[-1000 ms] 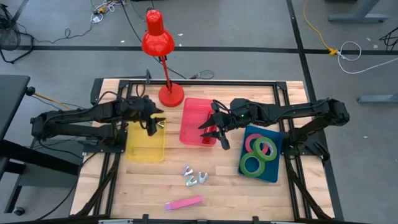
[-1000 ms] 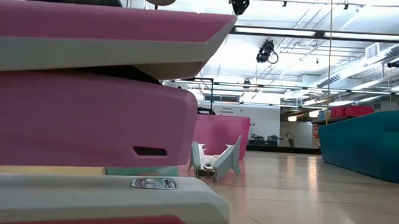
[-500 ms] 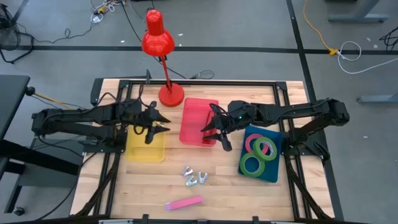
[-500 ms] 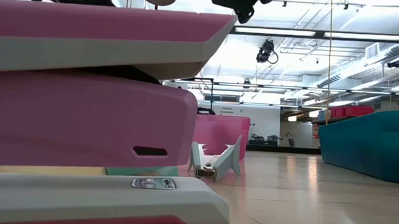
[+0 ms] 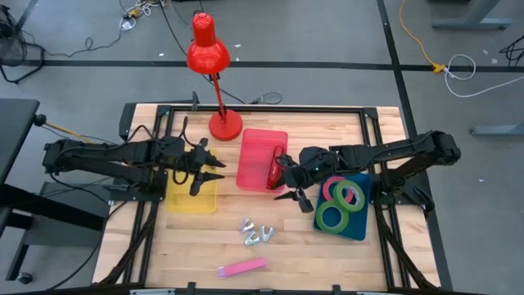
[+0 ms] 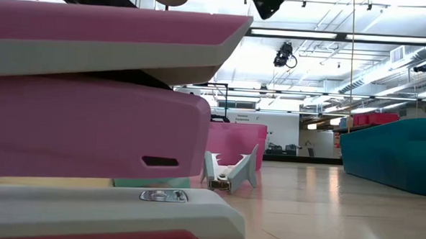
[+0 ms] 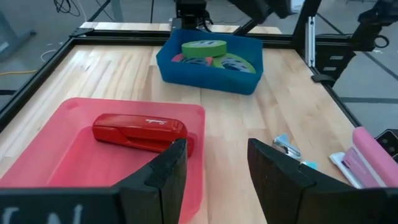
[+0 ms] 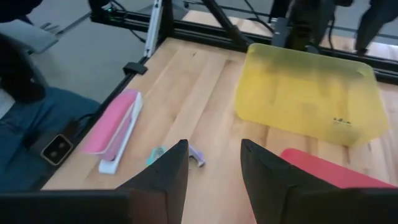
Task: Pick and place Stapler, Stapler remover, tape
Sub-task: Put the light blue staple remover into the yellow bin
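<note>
A red stapler (image 5: 273, 172) lies in the red bin (image 5: 255, 146); the left wrist view shows it too (image 7: 140, 132). A pink stapler (image 5: 242, 268) lies near the table's near edge. Staple removers (image 5: 256, 234) lie on the wood mid-table. Two green tape rolls (image 5: 332, 216) and a pinkish-red one (image 5: 334, 188) lie in the blue bin (image 5: 363, 223). My left gripper (image 5: 206, 169) is open and empty over the yellow bin (image 5: 191, 199). My right gripper (image 5: 288, 186) is open and empty at the red bin's near right corner.
A red desk lamp (image 5: 214, 74) stands on its base at the table's far edge, behind the red bin. Bare wood lies between the bins and the near edge. In the low view the pink stapler (image 6: 91, 107) fills the left foreground.
My right gripper has moved from over the red bin toward the table's near edge, and now hangs at the bin's near right corner. The red stapler stays in the red bin.
</note>
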